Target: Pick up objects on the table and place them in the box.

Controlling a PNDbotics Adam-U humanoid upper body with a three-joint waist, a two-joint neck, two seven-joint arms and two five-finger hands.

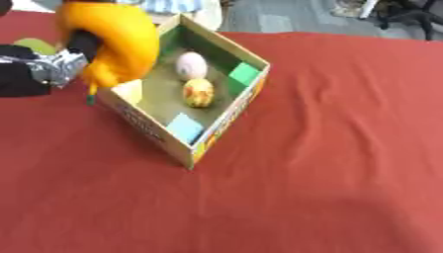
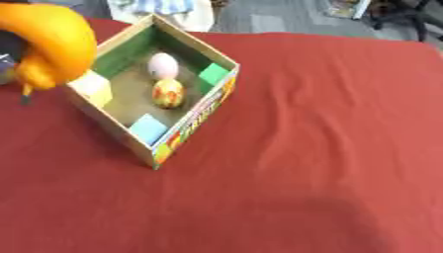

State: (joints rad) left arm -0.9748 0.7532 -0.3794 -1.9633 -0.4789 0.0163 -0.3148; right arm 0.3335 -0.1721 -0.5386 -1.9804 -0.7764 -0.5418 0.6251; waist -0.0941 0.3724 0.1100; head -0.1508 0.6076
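left hand (image 1: 65, 62) has its fingers curled round an orange banana-like toy (image 1: 117, 39), held over the box's (image 1: 227, 121) left wall for dropping in; 2 eggs (image 1: 192, 65) lie inside.

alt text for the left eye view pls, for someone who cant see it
The robot's left hand holds a banana above the left wall of an open cardboard box on a red tablecloth. Inside lie a pink egg, a yellow patterned egg and green, blue and pale yellow blocks.

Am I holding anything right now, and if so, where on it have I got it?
Yes: the left hand holds a curved yellow-orange object, banana-like, above the box's left edge. The fingers wrap it at its inner curve, around mid-length.
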